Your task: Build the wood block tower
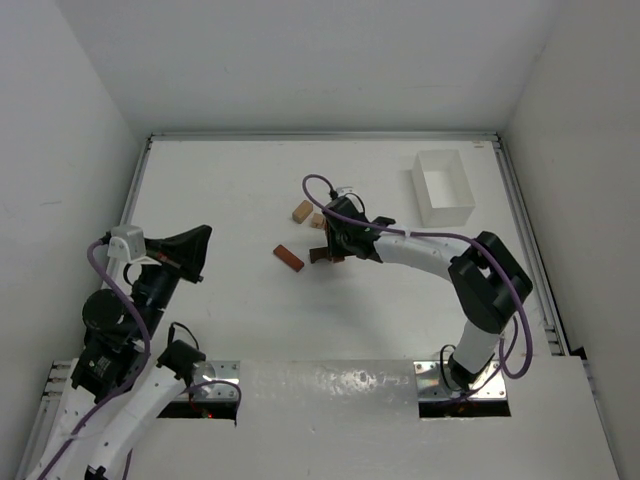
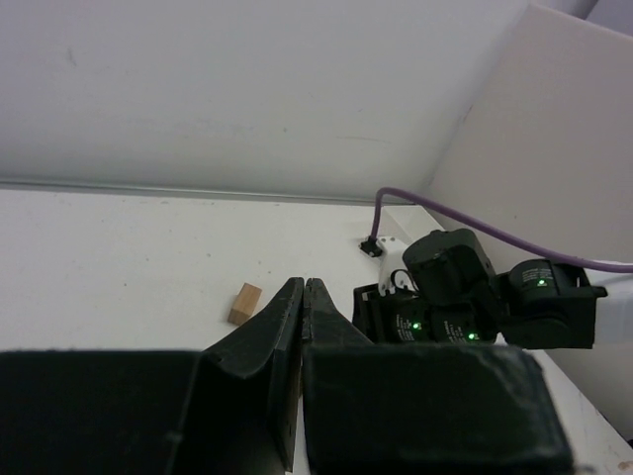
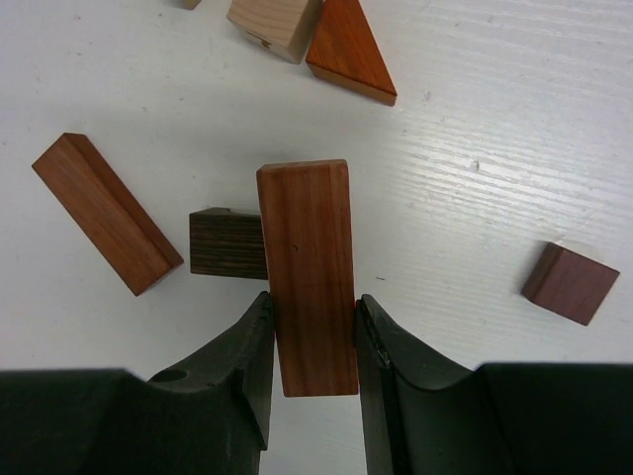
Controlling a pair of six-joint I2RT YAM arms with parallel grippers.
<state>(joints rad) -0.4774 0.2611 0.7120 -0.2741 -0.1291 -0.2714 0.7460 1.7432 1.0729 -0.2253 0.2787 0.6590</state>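
Left tool (image 1: 200,252) sits over the left side of the bench (image 1: 220,170), well apart from the blocks (image 1: 288,257). The top view can't resolve its jaws, but its own camera shows both fingers (image 2: 282,312) pressed tip to tip with nothing between them. That view also picks up one pale tan block (image 2: 245,303) lying flat beyond the tips, and the right arm (image 2: 465,297) with its purple cable (image 2: 475,224) further right. In the top view the blocks lie loose near bench centre and the right tool (image 1: 328,252) covers part of the cluster. Right wrist camera gives the detail: right tool (image 3: 313,302) is part open, clamped on the long sides of a reddish-brown bar (image 3: 307,267). The bar has straight grain and square edges and points away from the camera. It is lifted clear of the bench. To its left lies a second reddish bar (image 3: 104,213), angled. A dark brown block (image 3: 227,242) with fine striped grain lies between the two, its right end hidden behind the held bar. At the top edge are a pale tan piece (image 3: 272,25) and, touching it, an orange-red triangular block (image 3: 351,49). A small reddish cube (image 3: 571,284) lies alone at right. All smooth sawn wood on a white bench with faint streaks. White opaque box (image 1: 447,213) stands far right, only in the top view.
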